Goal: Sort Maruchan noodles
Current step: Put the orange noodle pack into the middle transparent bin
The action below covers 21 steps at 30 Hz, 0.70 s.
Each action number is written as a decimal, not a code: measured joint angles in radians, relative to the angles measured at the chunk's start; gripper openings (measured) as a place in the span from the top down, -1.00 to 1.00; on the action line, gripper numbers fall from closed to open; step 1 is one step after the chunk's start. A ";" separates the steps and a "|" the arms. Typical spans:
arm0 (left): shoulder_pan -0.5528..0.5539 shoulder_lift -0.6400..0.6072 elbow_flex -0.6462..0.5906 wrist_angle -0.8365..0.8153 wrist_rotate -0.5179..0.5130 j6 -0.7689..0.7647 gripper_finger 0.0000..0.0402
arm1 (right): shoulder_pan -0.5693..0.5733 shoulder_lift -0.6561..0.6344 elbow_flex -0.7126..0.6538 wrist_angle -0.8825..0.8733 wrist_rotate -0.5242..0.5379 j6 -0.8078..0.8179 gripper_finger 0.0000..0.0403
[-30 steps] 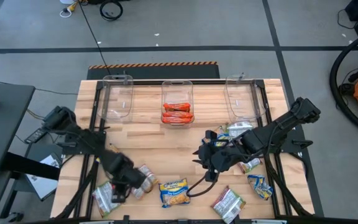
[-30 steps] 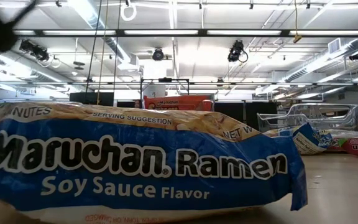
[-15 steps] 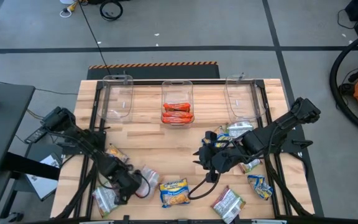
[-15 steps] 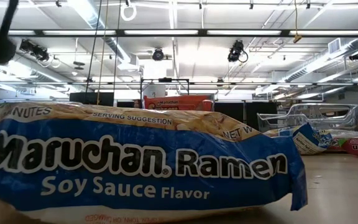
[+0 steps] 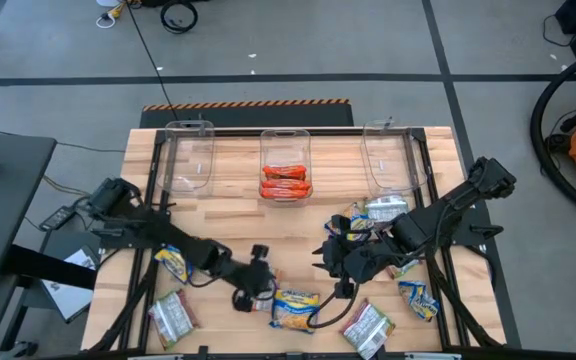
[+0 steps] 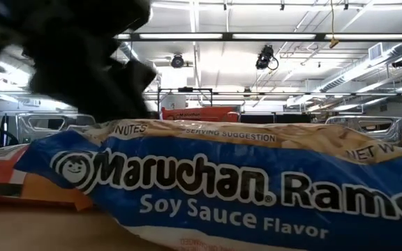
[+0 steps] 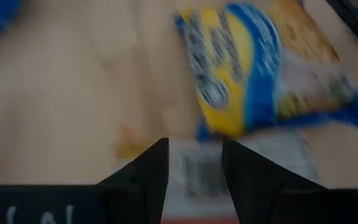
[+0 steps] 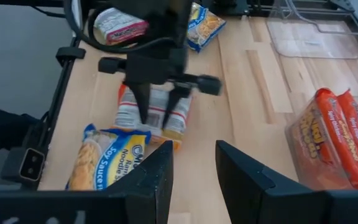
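Sorting in progress, pick-up stage. The left gripper (image 8: 157,116) stood over an orange-and-white packet (image 8: 128,115) lying on the bench (image 5: 238,215) near the middle of the edge opposite the bins, just beside a yellow-and-blue soy sauce packet (image 5: 296,306). Its fingers were partly apart with the packet's barcode face showing between them; whether they pinched the wrapper could not be told. The right gripper (image 8: 193,149) waited nearby toward the right edge, fingers apart and holding nothing. Orange-red packets (image 5: 286,182) already lay in the middle bin (image 5: 286,135) at the far edge, between the left bin (image 5: 188,130) and the right bin (image 5: 388,130); other packets remained scattered near the left and right edges. To do this step well, the fingers would probably need to close on a raised fold or an edge of the thin, slippery wrapper, not its flat face. The lift should clear the neighbouring soy sauce packet without dragging it, before carrying to the bin matching the flavour.
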State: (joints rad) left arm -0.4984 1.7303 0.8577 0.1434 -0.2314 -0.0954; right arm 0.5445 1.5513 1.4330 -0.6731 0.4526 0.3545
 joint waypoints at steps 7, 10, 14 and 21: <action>0.018 0.002 0.120 -0.140 -0.024 0.106 0.24 | 0.029 0.000 0.000 -0.001 0.022 0.013 0.38; 0.037 0.007 0.116 -0.151 -0.011 0.079 0.24 | 0.038 0.000 0.000 -0.001 0.052 0.013 0.38; 0.061 0.037 0.114 -0.226 -0.009 0.039 0.24 | 0.045 0.000 0.000 -0.002 0.055 0.013 0.38; 0.139 0.031 0.119 -0.382 -0.038 -0.070 0.24 | 0.047 0.000 -0.001 -0.015 0.053 0.020 0.38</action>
State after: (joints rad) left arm -0.3593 1.7609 0.9768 -0.2391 -0.2694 -0.1655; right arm 0.5917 1.5513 1.4322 -0.6886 0.5056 0.3746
